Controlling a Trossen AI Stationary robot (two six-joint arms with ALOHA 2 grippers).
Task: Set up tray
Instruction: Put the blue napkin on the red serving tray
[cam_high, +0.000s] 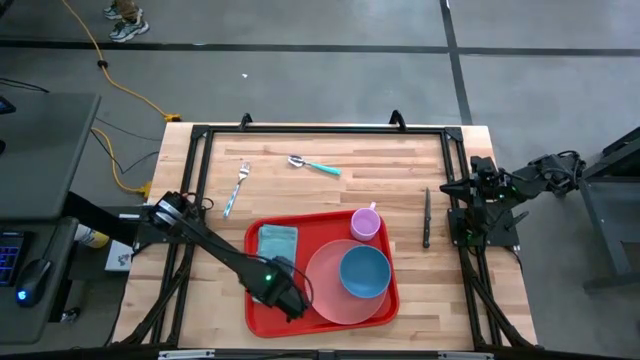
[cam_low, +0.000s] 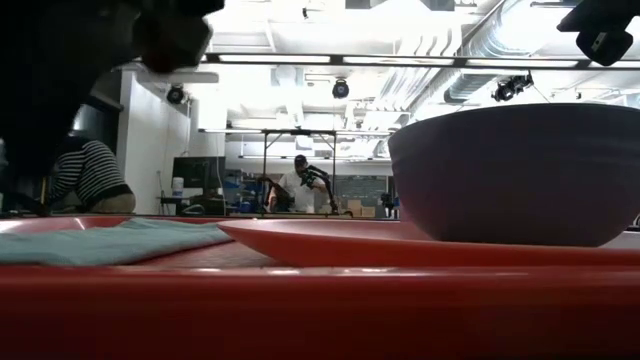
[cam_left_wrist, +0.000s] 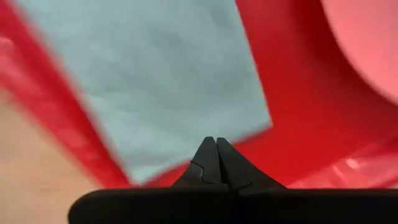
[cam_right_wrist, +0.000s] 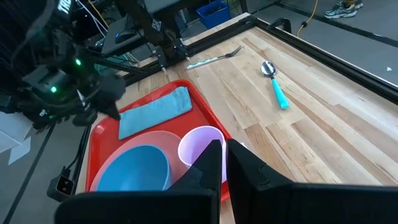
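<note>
Cutlery is what the tray (cam_high: 322, 225) lacks, so the left pincer (cam_high: 291, 308), shut and empty over it, should reach the fork (cam_high: 236, 187); the right pincer (cam_right_wrist: 224, 155) waits closed, holding nothing.

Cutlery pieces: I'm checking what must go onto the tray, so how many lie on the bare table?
3: fork far left, spoon far centre, knife right of the tray. None seem hidden.

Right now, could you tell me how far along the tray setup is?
Done: napkin, plate, blue bowl and pink cup sit on the red tray. The shut left gripper holds nothing. Left: fork, spoon and knife lie on the table.
</note>
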